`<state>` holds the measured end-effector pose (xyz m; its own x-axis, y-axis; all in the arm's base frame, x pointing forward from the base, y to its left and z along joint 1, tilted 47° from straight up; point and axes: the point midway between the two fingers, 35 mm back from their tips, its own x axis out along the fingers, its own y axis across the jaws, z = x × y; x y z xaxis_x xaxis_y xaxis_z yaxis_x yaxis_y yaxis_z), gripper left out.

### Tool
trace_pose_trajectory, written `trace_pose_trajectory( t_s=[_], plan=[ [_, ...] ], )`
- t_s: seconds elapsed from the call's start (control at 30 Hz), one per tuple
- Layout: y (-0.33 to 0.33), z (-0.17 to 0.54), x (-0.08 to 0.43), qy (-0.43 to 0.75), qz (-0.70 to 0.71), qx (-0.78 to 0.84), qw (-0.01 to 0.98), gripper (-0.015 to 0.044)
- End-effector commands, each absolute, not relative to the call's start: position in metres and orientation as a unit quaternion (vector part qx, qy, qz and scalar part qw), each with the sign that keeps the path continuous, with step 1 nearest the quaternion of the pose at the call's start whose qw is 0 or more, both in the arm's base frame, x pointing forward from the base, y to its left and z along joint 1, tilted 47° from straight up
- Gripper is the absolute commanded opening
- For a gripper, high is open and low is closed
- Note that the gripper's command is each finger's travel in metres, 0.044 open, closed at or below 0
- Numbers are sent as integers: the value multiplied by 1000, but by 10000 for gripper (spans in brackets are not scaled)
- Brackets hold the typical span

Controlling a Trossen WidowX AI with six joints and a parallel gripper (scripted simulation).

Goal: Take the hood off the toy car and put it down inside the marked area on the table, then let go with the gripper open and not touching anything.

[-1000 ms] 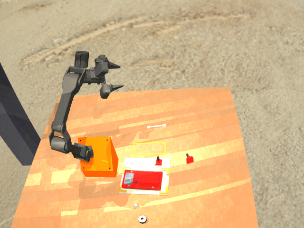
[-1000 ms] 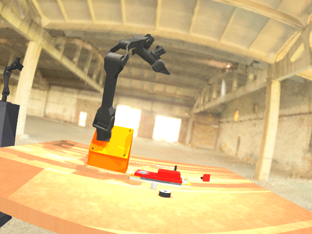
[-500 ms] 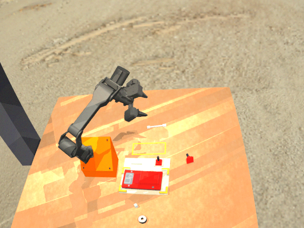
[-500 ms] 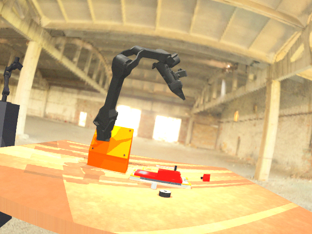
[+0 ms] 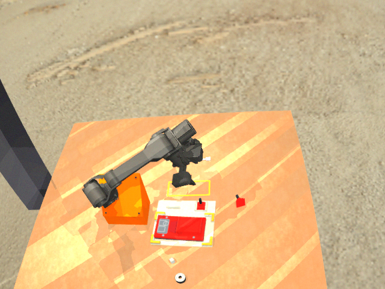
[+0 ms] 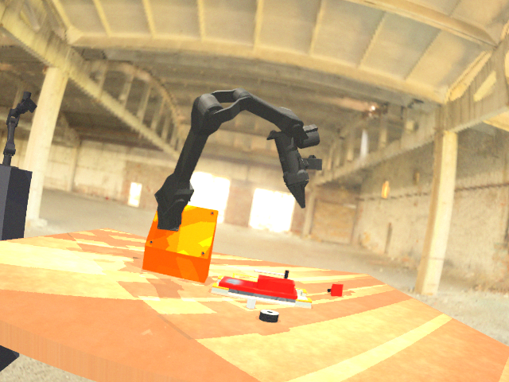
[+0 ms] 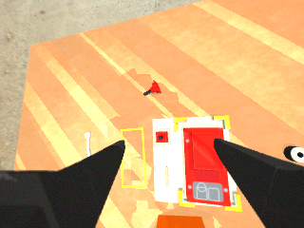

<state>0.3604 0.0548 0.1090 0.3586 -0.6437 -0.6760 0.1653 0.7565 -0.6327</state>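
Wood-look table point(image 5: 264, 248) point(image 6: 102, 329) point(image 7: 214, 71). White board point(image 5: 186, 212) point(image 6: 301, 305) point(image 7: 163, 195) on it; orange base point(image 5: 130, 217) point(image 6: 176, 263) point(image 7: 180, 221), yellow outline point(image 5: 210, 188) point(image 6: 235, 274) point(image 7: 144, 157) beside; red piece point(image 5: 240, 201) point(image 6: 336, 290) point(image 7: 156, 87), white block point(image 5: 171, 260) point(image 6: 250, 303), black-and-white ring point(image 5: 176, 277) point(image 6: 269, 318) point(image 7: 294, 153), white rod point(image 5: 206, 159) point(image 6: 267, 272) point(image 7: 87, 142) around.

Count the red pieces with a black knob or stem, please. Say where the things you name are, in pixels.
2: one red piece point(image 5: 200, 206) point(image 7: 161, 137) on the white board beside the toy car point(image 5: 189, 228) point(image 6: 261, 290) point(image 7: 203, 157), another point(image 5: 240, 201) point(image 6: 336, 290) point(image 7: 155, 87) lying on the table away from the board.
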Motion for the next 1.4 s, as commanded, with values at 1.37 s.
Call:
trace_pose_trajectory(
  t_s=[1.37],
  plan=[
    [-115, 65, 309, 642, -352, -212, 647, 440]
  ],
)
